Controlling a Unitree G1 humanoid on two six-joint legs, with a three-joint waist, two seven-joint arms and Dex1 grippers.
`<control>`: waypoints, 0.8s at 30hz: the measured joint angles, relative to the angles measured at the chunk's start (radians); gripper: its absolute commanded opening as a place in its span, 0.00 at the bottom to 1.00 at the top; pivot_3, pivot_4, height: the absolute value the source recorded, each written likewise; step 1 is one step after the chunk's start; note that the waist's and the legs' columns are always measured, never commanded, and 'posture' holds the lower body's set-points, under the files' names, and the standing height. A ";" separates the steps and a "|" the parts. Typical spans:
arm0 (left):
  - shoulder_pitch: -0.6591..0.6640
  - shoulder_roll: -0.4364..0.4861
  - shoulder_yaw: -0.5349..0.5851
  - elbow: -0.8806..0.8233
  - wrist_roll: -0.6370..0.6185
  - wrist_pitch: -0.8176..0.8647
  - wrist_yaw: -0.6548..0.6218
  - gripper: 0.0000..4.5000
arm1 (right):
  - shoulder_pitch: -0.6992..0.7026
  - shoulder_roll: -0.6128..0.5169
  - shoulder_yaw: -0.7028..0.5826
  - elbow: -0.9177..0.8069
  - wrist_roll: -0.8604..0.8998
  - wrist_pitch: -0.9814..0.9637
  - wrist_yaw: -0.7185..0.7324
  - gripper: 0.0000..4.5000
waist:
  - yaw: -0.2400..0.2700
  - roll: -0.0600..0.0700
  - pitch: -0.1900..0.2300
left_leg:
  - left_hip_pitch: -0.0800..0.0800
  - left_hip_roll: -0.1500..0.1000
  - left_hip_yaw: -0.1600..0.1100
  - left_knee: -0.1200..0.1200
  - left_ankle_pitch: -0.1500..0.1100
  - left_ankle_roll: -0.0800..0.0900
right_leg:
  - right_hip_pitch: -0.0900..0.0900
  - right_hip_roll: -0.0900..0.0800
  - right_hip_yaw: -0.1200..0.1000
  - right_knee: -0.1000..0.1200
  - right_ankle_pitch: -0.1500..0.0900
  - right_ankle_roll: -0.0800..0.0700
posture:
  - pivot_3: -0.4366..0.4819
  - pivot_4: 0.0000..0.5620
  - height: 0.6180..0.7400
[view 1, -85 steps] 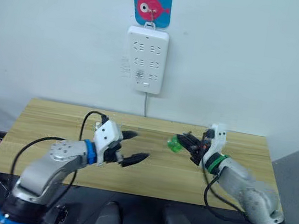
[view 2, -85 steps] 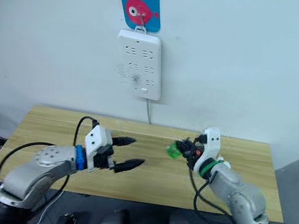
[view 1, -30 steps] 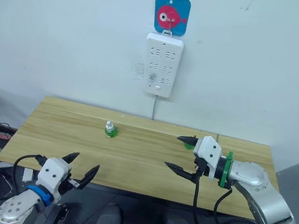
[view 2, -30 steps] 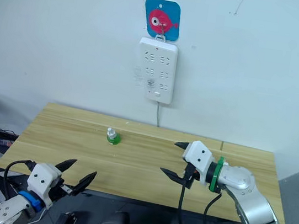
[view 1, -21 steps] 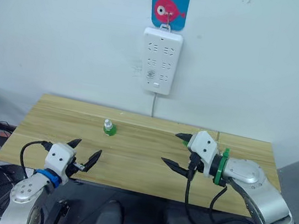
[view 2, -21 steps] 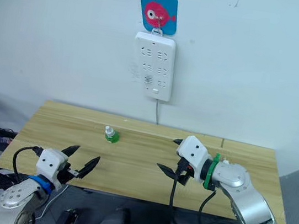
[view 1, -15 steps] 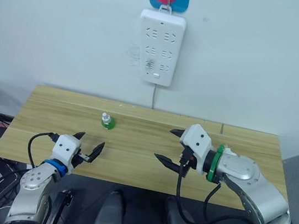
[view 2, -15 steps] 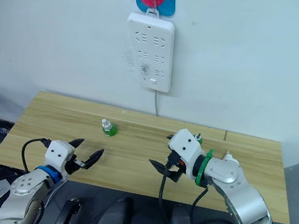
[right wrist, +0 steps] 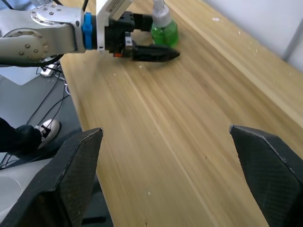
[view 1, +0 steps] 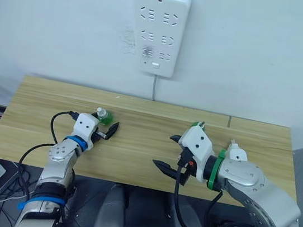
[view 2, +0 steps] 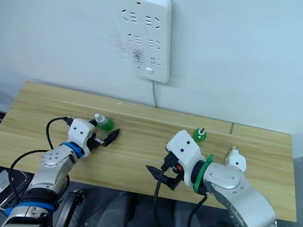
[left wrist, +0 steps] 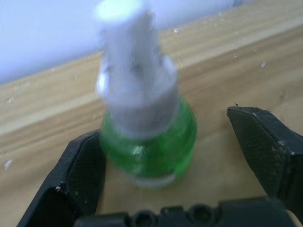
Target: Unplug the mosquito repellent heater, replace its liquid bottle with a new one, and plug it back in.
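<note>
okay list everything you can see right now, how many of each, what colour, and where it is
capped bottle: one, translucent green with a white cap, upright on the table's left part, between the left gripper's fingers
second bottle: one, green, on the table behind the right gripper
mosquito repellent heater: one, white, on the table's right part beside the right arm
power strip: one, white, hanging on the wall above the table, cord running down
table: one, light wood, against the wall
left gripper: one, black fingers, open around the capped bottle
right gripper: one, black fingers, open above the table's front edge
</note>
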 measured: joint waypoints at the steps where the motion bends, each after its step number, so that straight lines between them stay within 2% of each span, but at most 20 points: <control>1: -0.007 -0.001 -0.001 0.010 0.003 -0.007 0.002 1.00 | 0.002 -0.001 0.000 -0.003 0.005 0.003 -0.001 1.00 | -0.001 0.000 0.000 | 0.000 0.000 0.000 0.000 0.000 0.000 | 0.000 0.000 0.000 0.000 0.000 0.000 | 0.23 0.91 1.00; 3: -0.017 -0.003 0.000 0.028 0.005 -0.022 0.006 1.00 | 0.009 -0.010 -0.001 -0.014 0.019 0.011 -0.001 1.00 | -0.001 0.000 0.000 | 0.000 0.000 0.000 0.000 0.000 0.000 | 0.000 0.000 0.000 0.000 0.000 0.000 | 0.23 0.90 1.00; 6: -0.020 -0.008 0.002 0.044 0.005 -0.042 0.011 0.88 | 0.014 -0.019 -0.003 -0.021 0.028 0.015 -0.005 1.00 | -0.001 0.000 0.000 | 0.000 0.000 0.001 0.000 0.000 0.000 | 0.000 0.000 0.001 0.000 0.000 0.001 | 0.23 0.90 1.00; 12: -0.025 -0.005 0.003 0.064 0.011 -0.073 0.019 0.50 | 0.017 -0.031 -0.005 -0.021 0.040 0.008 -0.018 1.00 | -0.001 -0.001 0.001 | 0.000 0.000 0.002 -0.001 0.000 0.000 | -0.001 -0.001 0.001 -0.002 0.000 0.001 | 0.24 0.86 1.00; 17: -0.014 0.028 -0.022 0.003 0.021 -0.065 -0.015 0.50 | 0.021 -0.042 -0.017 -0.003 0.042 -0.039 -0.015 1.00 | -0.001 -0.002 0.001 | 0.000 0.000 0.002 -0.003 0.001 -0.002 | -0.001 -0.001 0.001 -0.003 0.000 0.001 | 0.26 0.76 1.00; 21: 0.031 0.089 -0.113 -0.243 0.015 0.016 -0.156 0.50 | 0.029 -0.067 -0.053 0.008 0.056 -0.097 0.016 1.00 | 0.002 -0.003 -0.001 | -0.001 -0.001 0.002 -0.004 0.003 -0.005 | -0.001 -0.003 0.000 -0.004 0.000 0.001 | 0.29 0.65 1.00; 22: 0.044 0.108 -0.148 -0.320 0.000 0.073 -0.209 0.50 | 0.029 -0.066 -0.060 0.017 0.059 -0.121 0.027 1.00 | 0.001 -0.004 -0.002 | -0.001 -0.001 0.002 -0.004 0.003 -0.005 | -0.001 -0.003 0.000 -0.004 0.000 0.001 | 0.29 0.60 1.00; 24: 0.062 0.161 -0.219 -0.486 -0.058 0.223 -0.306 0.50 | 0.012 -0.062 -0.090 0.037 0.076 -0.145 0.039 1.00 | 0.000 -0.005 -0.003 | -0.002 -0.001 0.001 -0.004 0.003 -0.005 | -0.001 -0.003 -0.001 -0.004 0.000 0.001 | 0.30 0.56 1.00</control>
